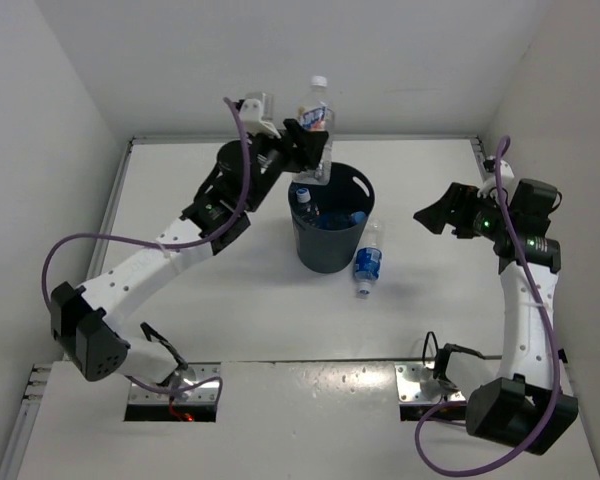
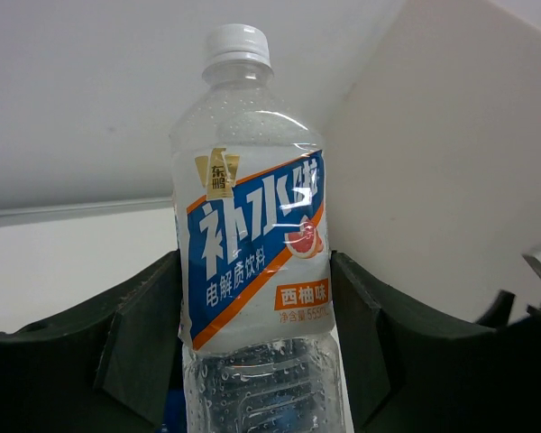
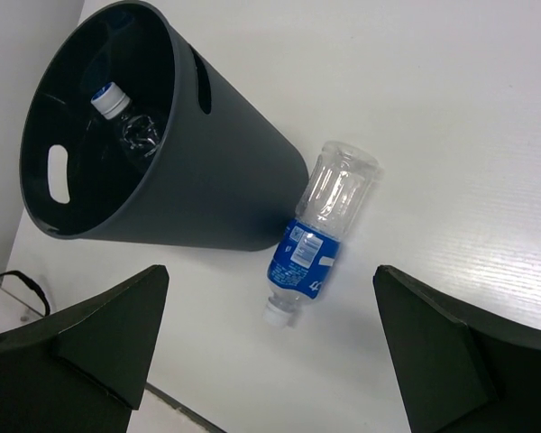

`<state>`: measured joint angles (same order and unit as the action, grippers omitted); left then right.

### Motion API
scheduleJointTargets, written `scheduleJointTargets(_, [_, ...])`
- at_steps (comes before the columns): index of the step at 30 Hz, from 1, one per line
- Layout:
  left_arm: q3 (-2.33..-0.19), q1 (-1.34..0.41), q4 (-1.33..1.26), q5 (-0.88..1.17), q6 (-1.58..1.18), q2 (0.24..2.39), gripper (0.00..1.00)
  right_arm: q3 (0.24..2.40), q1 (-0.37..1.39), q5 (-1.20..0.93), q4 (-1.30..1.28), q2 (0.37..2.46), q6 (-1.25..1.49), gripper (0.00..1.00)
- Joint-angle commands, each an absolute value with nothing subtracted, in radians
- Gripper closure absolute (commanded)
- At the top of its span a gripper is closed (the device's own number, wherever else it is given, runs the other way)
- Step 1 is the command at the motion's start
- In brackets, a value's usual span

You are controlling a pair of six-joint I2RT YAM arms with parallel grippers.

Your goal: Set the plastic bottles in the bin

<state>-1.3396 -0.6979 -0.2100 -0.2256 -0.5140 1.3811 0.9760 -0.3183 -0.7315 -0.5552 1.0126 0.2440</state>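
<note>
Our left gripper [image 2: 257,361] is clamped on a bottle [image 2: 252,244], one dark finger [image 2: 144,347] pressing each side of its lower half. We see this held bottle upright, with a white cap, a clear body beaded with droplets, and a white label crossed by a blue band with an orange edge, white characters and a small fruit picture. In the top view it hangs over the far rim of the bin [image 1: 325,255], its base just above the opening.

The bin is a dark round bucket with handle slots near the rim. Inside it lies another clear bottle [image 3: 135,126].

Our right gripper [image 1: 435,213] has its jaws spread wide and holds nothing, well to the right of the bin. Between them, just beside the bin's base, a blue-labelled bottle [image 3: 320,225] lies on its side on the white table [image 1: 230,320].
</note>
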Motion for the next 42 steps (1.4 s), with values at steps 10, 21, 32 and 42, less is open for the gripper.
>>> scheduleJointTargets(10, [-1.281, -0.811, -0.417, -0.299, -0.469, 1.528, 0.4, 1.005, -0.313, -0.689, -0.571, 0.992, 0.215, 0.03])
scheduleJointTargets(21, [-1.181, -0.838, -0.436, -0.414, -0.425, 1.591, 0.0, 1.025, -0.304, -0.65, -0.589, 0.992, 0.193, 0.01])
scheduleJointTargets(32, [-1.267, -0.833, -0.336, -0.567, -0.313, 1.511, 0.0, 0.95, -0.322, -0.624, -0.571, 1.002, 0.224, 0.01])
scheduleJointTargets(42, [-1.051, -0.548, -0.108, -0.63, -0.492, 1.315, 0.0, 0.706, -0.244, -0.762, -0.516, 1.022, 0.37, 0.01])
